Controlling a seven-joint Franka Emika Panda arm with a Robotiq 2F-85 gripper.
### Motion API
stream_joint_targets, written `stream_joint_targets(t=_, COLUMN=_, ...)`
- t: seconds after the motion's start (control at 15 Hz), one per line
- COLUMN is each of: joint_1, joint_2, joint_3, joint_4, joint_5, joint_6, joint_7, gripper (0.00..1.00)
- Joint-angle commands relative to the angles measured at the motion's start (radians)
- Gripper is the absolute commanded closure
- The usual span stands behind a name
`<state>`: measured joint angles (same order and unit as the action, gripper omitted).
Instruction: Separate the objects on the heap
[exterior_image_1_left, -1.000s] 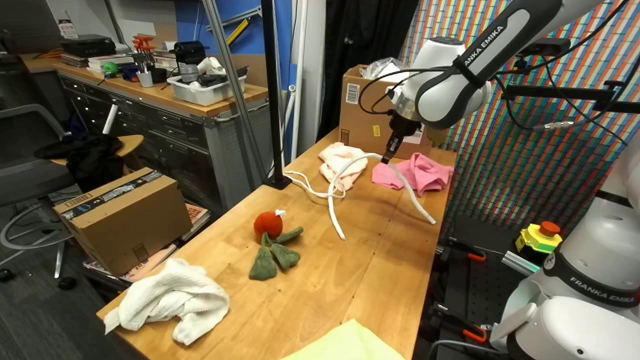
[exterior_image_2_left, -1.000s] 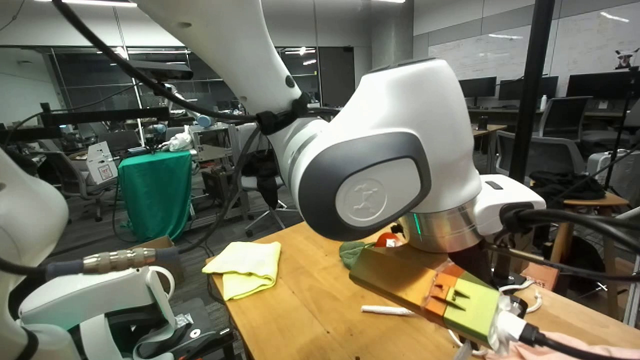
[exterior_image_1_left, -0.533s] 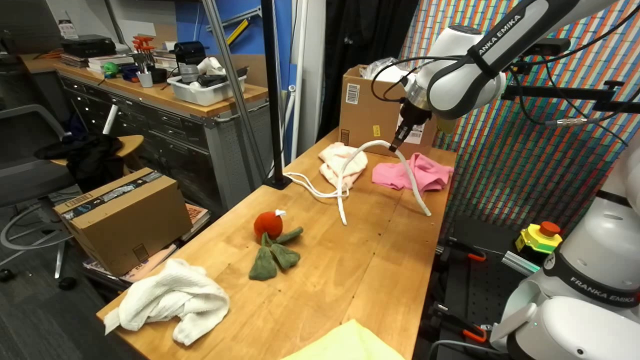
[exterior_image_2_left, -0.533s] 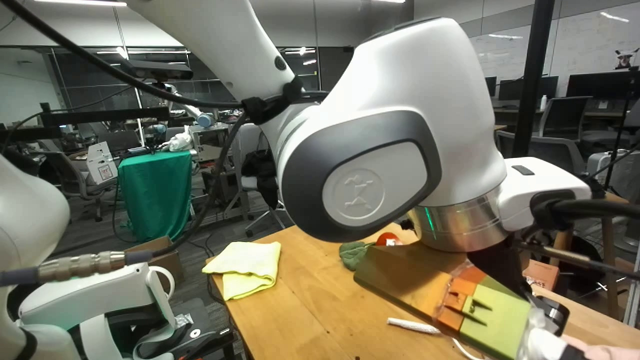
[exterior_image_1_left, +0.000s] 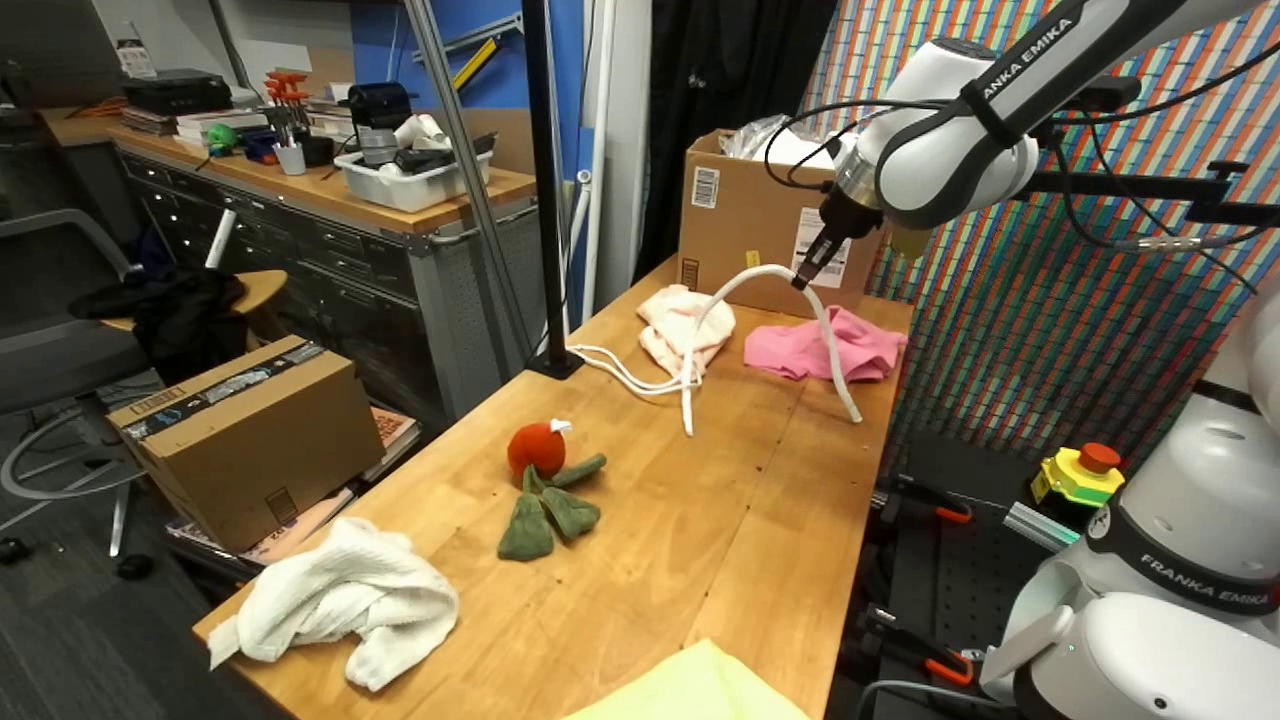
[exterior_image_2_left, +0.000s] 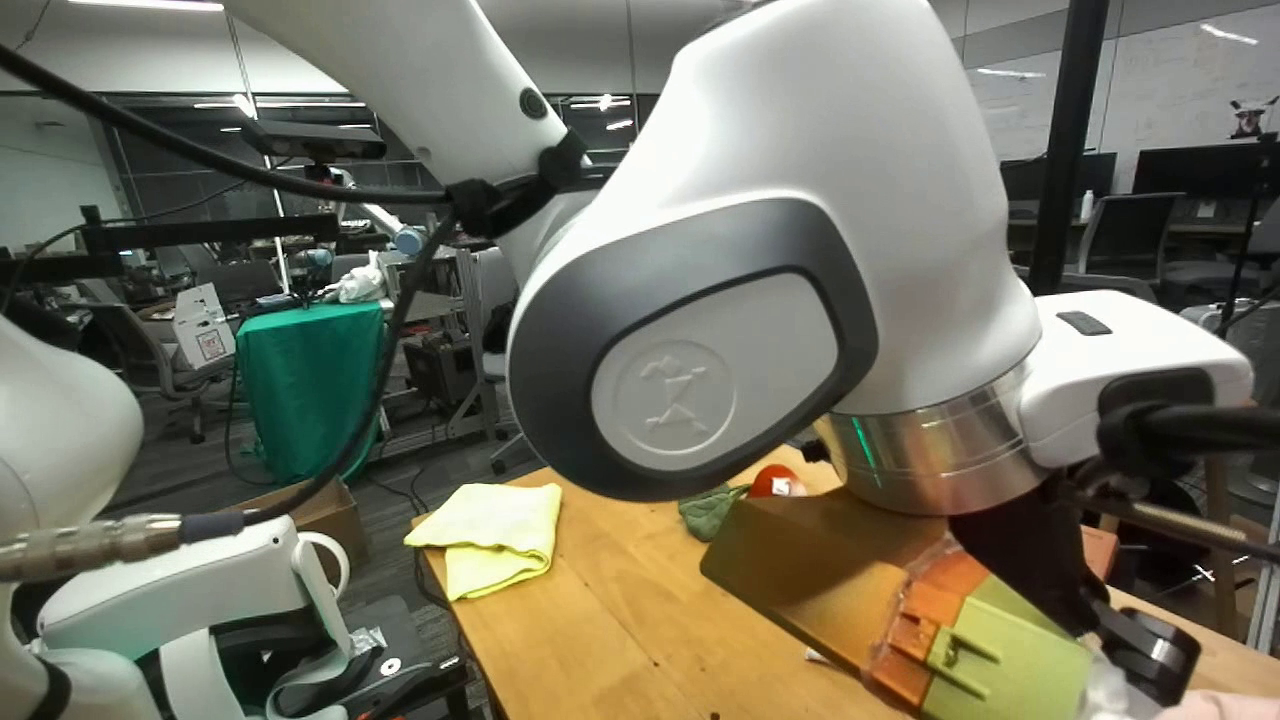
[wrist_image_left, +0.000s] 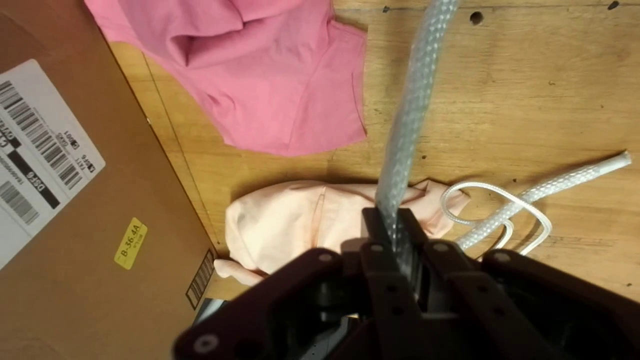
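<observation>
Wrist view: black two-fingered pincer (wrist_image_left: 392, 220) clamped narrow on a long white braided cord (wrist_image_left: 416, 95), its gripped stretch above the wooden surface (wrist_image_left: 525, 95), where a crumpled pink cloth (wrist_image_left: 280, 90) and a crumpled pale peach cloth (wrist_image_left: 280, 225) lie a little apart. In an exterior view, cord drapes in an arch; elsewhere on the surface, each apart: red-and-green soft toy (exterior_image_1_left: 536, 450), rumpled white towel (exterior_image_1_left: 345, 595), yellow-green cloth (exterior_image_1_left: 695, 690).
</observation>
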<state>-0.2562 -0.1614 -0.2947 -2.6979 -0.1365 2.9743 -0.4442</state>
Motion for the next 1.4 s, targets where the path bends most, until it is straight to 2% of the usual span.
stream_joint_targets(t=0.0, joint_1=0.014, joint_2=-0.056, joint_3=-0.010, joint_4=-0.037, joint_5=0.020, joint_6=-0.013, joint_7=-0.025, gripper=0.97)
stream_joint_targets(t=0.13, joint_1=0.090, joint_2=-0.048, joint_3=-0.027, joint_4=-0.030, joint_5=0.102, joint_6=-0.114, joint_7=-0.101, gripper=0.97)
stream_joint_targets(t=0.33, joint_1=0.159, joint_2=-0.007, joint_3=0.003, joint_4=-0.026, joint_5=0.160, joint_6=-0.210, joint_7=-0.134, gripper=0.97)
stream_joint_targets(t=0.67, joint_1=0.261, joint_2=-0.020, joint_3=0.055, joint_4=-0.029, joint_5=0.270, joint_6=-0.335, joint_7=-0.250, gripper=0.97)
stream_joint_targets(t=0.93, joint_1=0.289, joint_2=-0.054, joint_3=0.061, joint_4=-0.014, joint_5=0.366, joint_6=-0.421, joint_7=-0.376, gripper=0.97)
stream_joint_targets(t=1.33, joint_1=0.268, joint_2=-0.112, joint_3=0.020, joint_4=0.021, joint_5=0.486, joint_6=-0.521, joint_7=-0.515, gripper=0.97)
